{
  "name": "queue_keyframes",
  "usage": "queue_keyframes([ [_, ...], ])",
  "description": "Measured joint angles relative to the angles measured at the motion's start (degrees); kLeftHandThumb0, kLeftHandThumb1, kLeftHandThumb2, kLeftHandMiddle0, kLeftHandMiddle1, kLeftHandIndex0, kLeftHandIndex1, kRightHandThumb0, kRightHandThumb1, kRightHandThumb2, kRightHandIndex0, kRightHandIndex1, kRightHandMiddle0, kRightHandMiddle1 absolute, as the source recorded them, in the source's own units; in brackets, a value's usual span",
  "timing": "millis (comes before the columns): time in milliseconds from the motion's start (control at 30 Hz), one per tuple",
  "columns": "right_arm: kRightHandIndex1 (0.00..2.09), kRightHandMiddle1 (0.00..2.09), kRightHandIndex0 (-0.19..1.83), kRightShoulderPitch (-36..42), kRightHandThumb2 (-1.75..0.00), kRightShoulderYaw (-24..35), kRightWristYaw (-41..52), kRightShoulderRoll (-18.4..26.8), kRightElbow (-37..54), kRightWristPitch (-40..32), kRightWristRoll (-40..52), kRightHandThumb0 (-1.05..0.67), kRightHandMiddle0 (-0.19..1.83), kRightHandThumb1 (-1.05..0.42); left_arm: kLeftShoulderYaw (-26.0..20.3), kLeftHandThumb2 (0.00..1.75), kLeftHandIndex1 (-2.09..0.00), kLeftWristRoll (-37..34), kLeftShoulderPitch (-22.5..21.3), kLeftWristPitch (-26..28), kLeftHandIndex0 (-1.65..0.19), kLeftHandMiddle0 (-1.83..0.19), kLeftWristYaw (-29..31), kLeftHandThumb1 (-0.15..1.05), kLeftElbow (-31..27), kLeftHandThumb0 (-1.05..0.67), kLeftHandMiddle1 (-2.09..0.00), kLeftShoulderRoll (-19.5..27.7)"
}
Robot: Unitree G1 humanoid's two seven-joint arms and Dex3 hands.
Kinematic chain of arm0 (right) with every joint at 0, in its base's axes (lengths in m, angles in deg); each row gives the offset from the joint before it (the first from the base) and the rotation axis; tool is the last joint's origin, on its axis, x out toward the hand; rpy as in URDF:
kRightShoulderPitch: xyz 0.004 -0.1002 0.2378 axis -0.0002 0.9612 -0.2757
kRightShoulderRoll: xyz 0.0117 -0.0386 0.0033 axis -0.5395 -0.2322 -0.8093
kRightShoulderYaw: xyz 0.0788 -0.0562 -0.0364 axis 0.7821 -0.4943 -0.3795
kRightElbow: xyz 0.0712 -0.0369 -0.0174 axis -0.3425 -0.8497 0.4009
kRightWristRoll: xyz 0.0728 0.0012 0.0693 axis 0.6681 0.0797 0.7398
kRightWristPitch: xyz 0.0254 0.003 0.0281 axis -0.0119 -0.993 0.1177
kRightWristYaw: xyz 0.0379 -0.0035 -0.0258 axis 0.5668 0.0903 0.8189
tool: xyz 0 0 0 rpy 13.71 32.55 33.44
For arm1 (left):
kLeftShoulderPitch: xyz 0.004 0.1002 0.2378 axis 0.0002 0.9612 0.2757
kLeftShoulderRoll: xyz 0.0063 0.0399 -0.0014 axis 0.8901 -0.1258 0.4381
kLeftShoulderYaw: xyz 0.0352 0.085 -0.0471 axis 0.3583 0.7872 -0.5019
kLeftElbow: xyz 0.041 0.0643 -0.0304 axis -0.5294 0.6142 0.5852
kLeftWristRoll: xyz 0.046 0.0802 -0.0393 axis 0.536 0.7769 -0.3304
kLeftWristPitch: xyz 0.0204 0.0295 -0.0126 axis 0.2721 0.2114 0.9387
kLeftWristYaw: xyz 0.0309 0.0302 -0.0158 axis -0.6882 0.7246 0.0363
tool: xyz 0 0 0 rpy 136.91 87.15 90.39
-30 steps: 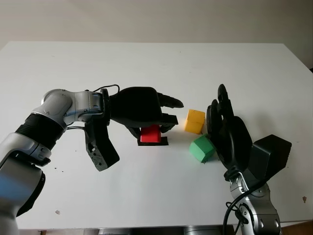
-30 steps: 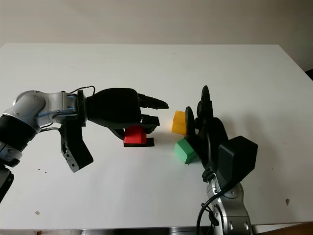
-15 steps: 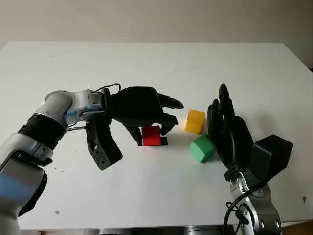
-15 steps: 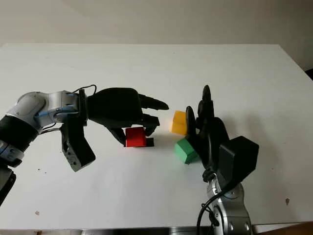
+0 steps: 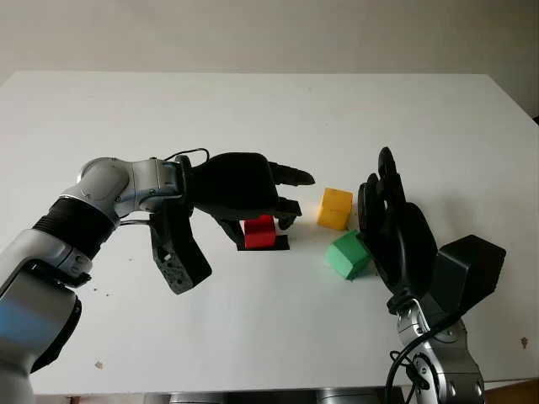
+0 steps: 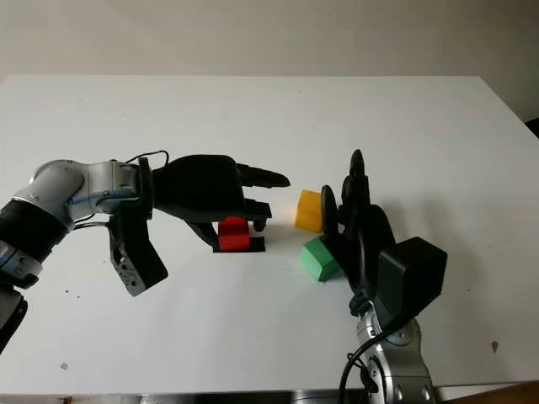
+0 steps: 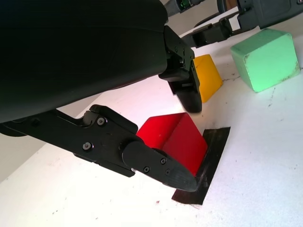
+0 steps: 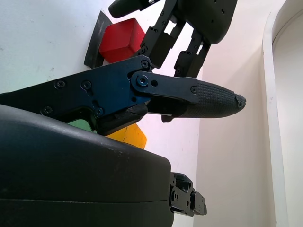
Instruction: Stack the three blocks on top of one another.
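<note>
Three blocks, all single on the white table (image 5: 253, 109), nothing stacked yet. Leftmost, the left hand (image 5: 248, 192) hovers over the small red cube-shaped block (image 5: 259, 231), its black fingers (image 7: 158, 163) curled down either side; the wrist view shows one finger against the near face, but I cannot tell whether the grip is tight. Compared with a second ago, that red block has nudged further onto the black tape patch (image 5: 282, 243) beneath it, so the hand looks to be settling it onto its mark and easing open. Just beyond the fingertips sits the yellow cube-shaped block (image 5: 334, 208), and nearer the robot from it the green cube-shaped block (image 5: 348, 256). Rightmost, the right hand (image 5: 396, 231) stands upright and open, unmoved, the green block just beside its palm, holding nothing.
</note>
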Motion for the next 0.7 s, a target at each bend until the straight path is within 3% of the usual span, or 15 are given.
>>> queue_keyframes([
  [433, 0.0, 0.0, -0.19, 0.1, -0.56, 0.0, 0.0, 0.0, 0.0, 0.0, 0.1, -0.76, -0.19, -1.05, 0.6, 0.05, -0.18, 0.5, 0.0, -0.2, -0.06, 0.12, -1.1, 0.89, 0.0, -0.52, -0.04, 0.3],
  [600, 0.0, 0.0, -0.19, 0.1, -0.56, 0.0, -0.1, 0.0, 0.0, 0.0, 0.1, -0.75, -0.19, -1.05, -0.7, 0.07, -0.05, -3.6, 0.0, -0.2, 0.13, 0.15, -0.9, 0.91, 0.7, -0.72, -0.04, 0.5],
  [700, 0.0, 0.0, -0.19, 0.1, -0.56, 0.0, -0.1, 0.0, 0.0, 0.0, 0.1, -0.75, -0.19, -1.05, -3.4, 0.06, -0.01, -10.1, 0.1, 0.7, 0.18, 0.18, 2.7, 0.93, 1.5, -0.8, -0.03, 0.6],
])
